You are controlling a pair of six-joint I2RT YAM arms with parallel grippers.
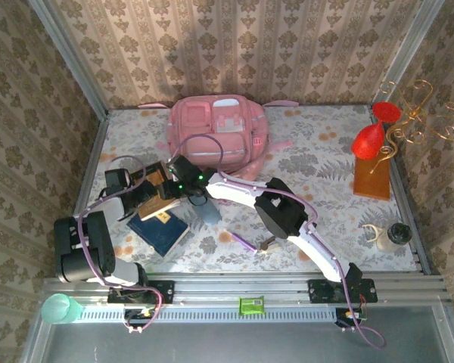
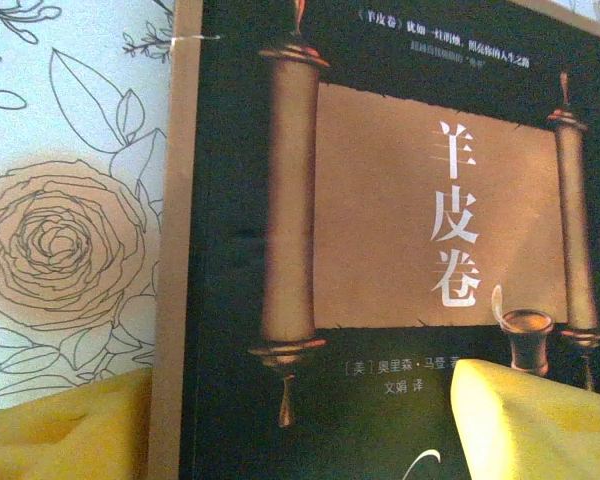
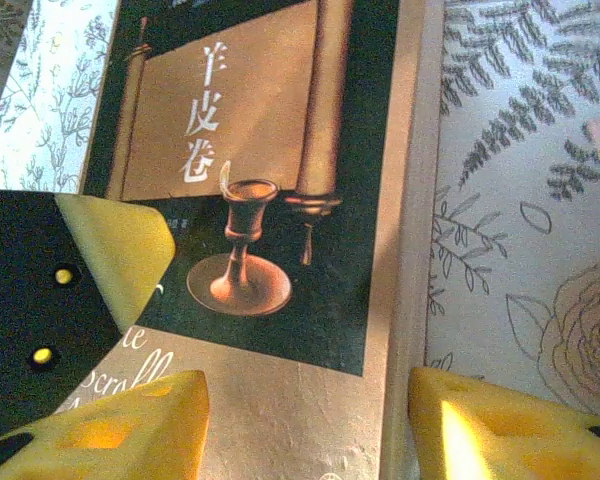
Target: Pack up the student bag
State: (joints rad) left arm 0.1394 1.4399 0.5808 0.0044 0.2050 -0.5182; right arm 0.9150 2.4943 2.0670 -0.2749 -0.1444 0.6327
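Straddling opposite long edges of the scroll-cover paperback (image 3: 270,170), the left gripper (image 2: 300,420) and right gripper (image 3: 315,420) both stand spread, neither visibly pinching it, while the pink student bag (image 1: 216,128) lies on the counter (image 1: 310,174) just beyond them, nearer the right gripper.

Pink bag (image 1: 212,140); dark-green book (image 2: 230,300) — tan scroll (image 2: 380,200); yellow fingers (image 3: 130,430).

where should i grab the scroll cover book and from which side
Take the scroll cover book at its long tan edge, coming from above on the side next to the tablecloth. It lies face up, thin and probably too wide to span, so pinching the edge looks safest. The right gripper is open astride that edge, one finger over the cover, one over the cloth.
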